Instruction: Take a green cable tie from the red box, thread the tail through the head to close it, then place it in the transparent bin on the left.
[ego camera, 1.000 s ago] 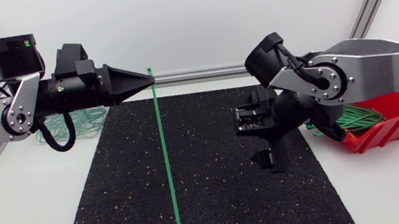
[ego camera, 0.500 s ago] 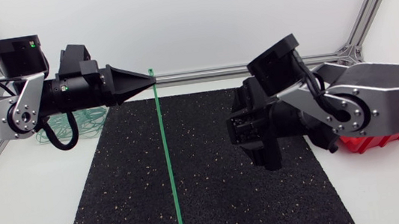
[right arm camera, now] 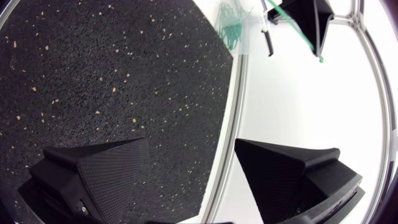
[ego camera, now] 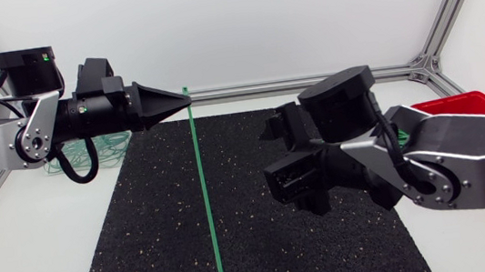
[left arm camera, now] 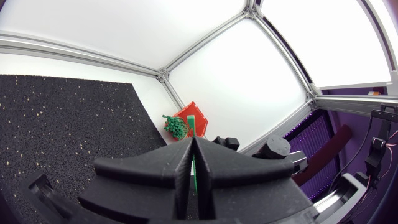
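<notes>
One long, straight green cable tie (ego camera: 206,204) is pinched at its far end in my left gripper (ego camera: 181,98). The two matte black wedge fingers (left arm camera: 149,174) are pressed together on it from both sides, and the left wrist view shows a sliver of green in the seam between them. The grip is above the far edge of the black speckled rubber mat (ego camera: 145,248). From there the tie runs toward the near side across the middle of the mat. From above I cannot tell whether its free end touches the mat or hangs clear.

My left arm (ego camera: 5,145) comes in from the left and lies level, gripper pointing right. Behind it, on the white table (ego camera: 28,261) at the far left just off the mat, stands the transparent bin (ego camera: 124,142). It holds a tangle of thin green loops (ego camera: 105,153) (partly hidden by the arm).

My right gripper (right arm camera: 189,142) is to the right of the tie and well apart from it, over the right half of the mat. Its fingers are spread wide, with nothing held between them.

The red plastic box (ego camera: 464,102) sits at the right, off the mat, mostly covered by my right arm (ego camera: 465,156). The left wrist view shows a bundle of green ties (left arm camera: 176,126) in it.
</notes>
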`<state>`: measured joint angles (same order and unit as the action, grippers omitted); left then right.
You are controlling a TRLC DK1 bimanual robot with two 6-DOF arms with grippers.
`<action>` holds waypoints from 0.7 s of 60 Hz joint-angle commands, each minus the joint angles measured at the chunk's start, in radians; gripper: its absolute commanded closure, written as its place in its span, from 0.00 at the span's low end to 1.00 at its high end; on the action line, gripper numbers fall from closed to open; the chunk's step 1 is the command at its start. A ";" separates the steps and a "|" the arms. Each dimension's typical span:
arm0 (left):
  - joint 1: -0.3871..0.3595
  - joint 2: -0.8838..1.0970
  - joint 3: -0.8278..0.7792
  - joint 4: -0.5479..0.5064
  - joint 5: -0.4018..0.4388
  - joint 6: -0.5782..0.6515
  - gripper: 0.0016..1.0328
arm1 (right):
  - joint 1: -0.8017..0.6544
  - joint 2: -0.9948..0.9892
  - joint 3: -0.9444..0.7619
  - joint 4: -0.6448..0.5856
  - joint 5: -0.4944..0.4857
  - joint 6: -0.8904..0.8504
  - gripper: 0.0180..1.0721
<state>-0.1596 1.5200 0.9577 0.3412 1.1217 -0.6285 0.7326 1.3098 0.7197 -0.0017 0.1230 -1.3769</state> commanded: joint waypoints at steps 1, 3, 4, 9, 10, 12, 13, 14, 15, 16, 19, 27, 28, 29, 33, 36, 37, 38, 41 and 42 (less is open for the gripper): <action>0.006 0.025 0.035 0.015 0.009 -0.010 0.96 | 0.022 -0.026 -0.051 0.075 -0.031 -0.086 0.04; 0.006 0.026 0.033 0.015 0.009 -0.010 0.96 | 0.031 -0.038 -0.065 0.088 -0.048 -0.093 0.04; 0.006 0.026 0.032 0.015 0.010 -0.010 0.96 | 0.037 -0.044 -0.069 0.089 -0.060 -0.094 0.04; 0.008 0.031 0.026 0.018 0.010 -0.007 0.96 | 0.054 -0.063 -0.082 0.091 -0.111 -0.136 0.04; 0.009 0.032 0.024 0.019 0.010 -0.007 0.96 | 0.056 -0.067 -0.082 0.091 -0.128 -0.142 0.04; 0.011 0.032 0.021 0.022 0.010 -0.007 0.96 | 0.053 -0.069 -0.077 0.091 -0.163 -0.143 0.04; 0.011 0.032 0.018 0.024 0.009 -0.007 0.96 | 0.053 -0.073 -0.078 0.091 -0.186 -0.148 0.04; 0.011 0.032 0.016 0.025 0.009 -0.007 0.96 | 0.051 -0.078 -0.080 0.091 -0.210 -0.157 0.04; 0.011 0.032 0.016 0.027 0.009 -0.007 0.96 | 0.051 -0.087 -0.085 0.091 -0.241 -0.175 0.04; 0.011 0.032 0.013 0.028 0.009 -0.007 0.96 | 0.050 -0.095 -0.091 0.095 -0.263 -0.200 0.04; 0.011 0.032 0.010 0.028 0.009 -0.007 0.96 | 0.047 -0.103 -0.111 0.143 -0.283 -0.220 0.04; 0.012 0.032 0.015 0.028 0.009 -0.010 0.96 | 0.044 -0.129 -0.166 0.230 -0.365 -0.301 0.04; 0.012 0.032 0.015 0.028 0.009 -0.010 0.96 | 0.044 -0.129 -0.169 0.233 -0.368 -0.303 0.04; 0.012 0.032 0.016 0.028 0.009 -0.010 0.96 | 0.048 -0.130 -0.177 0.247 -0.370 -0.306 0.04; 0.012 0.035 0.021 0.027 0.009 -0.014 0.96 | 0.051 -0.124 -0.200 0.312 -0.362 -0.310 0.04; 0.011 0.045 0.026 0.027 0.009 -0.022 0.96 | 0.053 -0.122 -0.221 0.362 -0.361 -0.307 0.04; 0.011 0.046 0.027 0.028 0.009 -0.023 0.96 | 0.053 -0.122 -0.230 0.388 -0.367 -0.310 0.04; 0.011 0.051 0.030 0.028 0.009 -0.028 0.96 | 0.053 -0.122 -0.240 0.425 -0.378 -0.312 0.04; 0.009 0.063 0.036 0.028 0.010 -0.034 0.96 | 0.037 -0.124 -0.266 0.503 -0.431 -0.315 0.04; 0.008 0.069 0.039 0.027 0.010 -0.036 0.96 | 0.033 -0.122 -0.273 0.531 -0.451 -0.315 0.04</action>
<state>-0.1570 1.5513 0.9630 0.3573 1.1217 -0.6327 0.7757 1.1873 0.4950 0.4465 -0.2813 -1.6577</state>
